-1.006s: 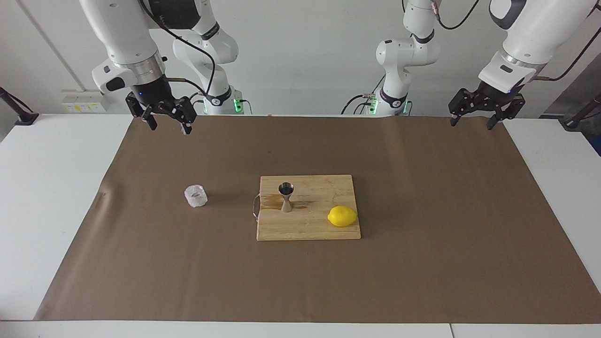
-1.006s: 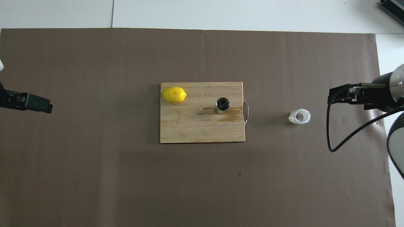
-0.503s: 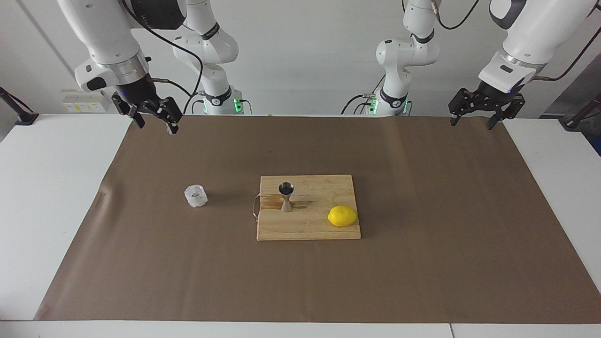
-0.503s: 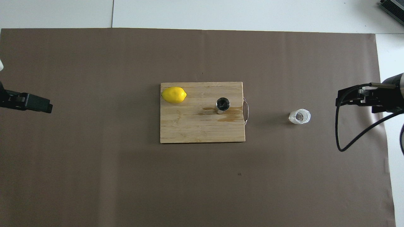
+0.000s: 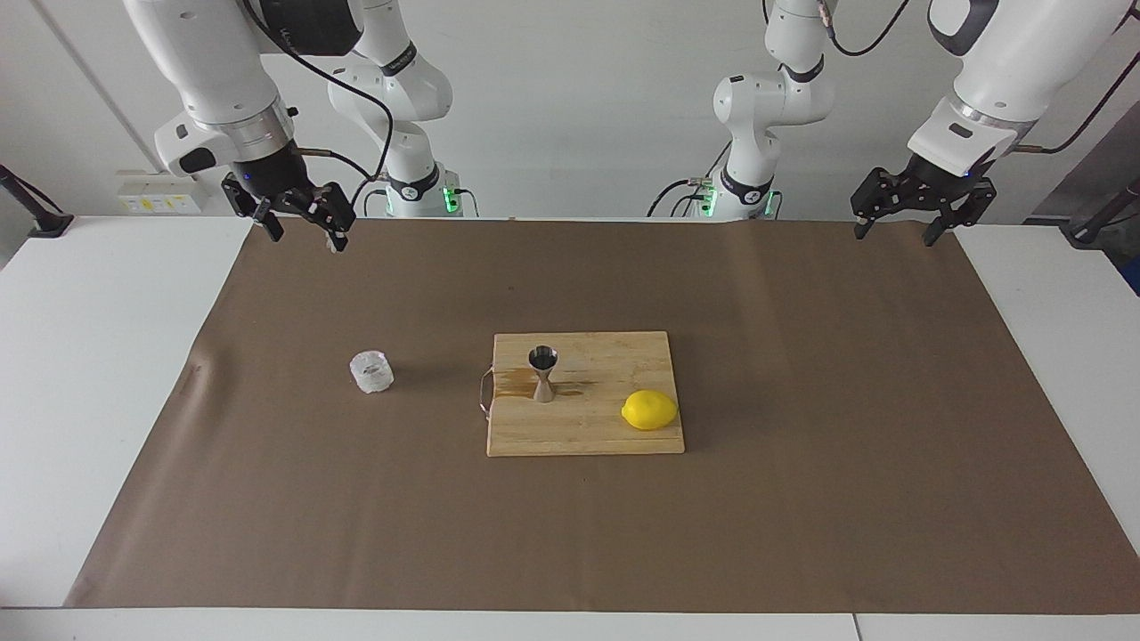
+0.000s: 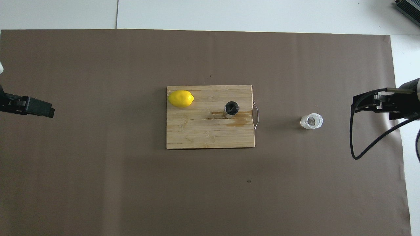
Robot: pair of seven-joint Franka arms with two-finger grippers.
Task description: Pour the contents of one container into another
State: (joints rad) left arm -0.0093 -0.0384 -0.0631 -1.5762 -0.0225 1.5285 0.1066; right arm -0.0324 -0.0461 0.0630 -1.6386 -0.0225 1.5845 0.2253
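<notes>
Both sets of fingers wide, empty; right gripper (image 5: 303, 230) shifted outward; cup (image 5: 371, 372), jigger (image 5: 543, 374) unmoved.

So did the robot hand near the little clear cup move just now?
Yes. The right gripper drew away from the clear cup, toward the brown paper's edge at its own end.

High camera facing the robots, steep overhead from their end, both sharing cutting board (image 5: 585, 393).

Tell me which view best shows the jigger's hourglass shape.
The facing view: the jigger stands upright on the cutting board, both cones and the narrow waist visible. The overhead view shows only its round, dark mouth.
</notes>
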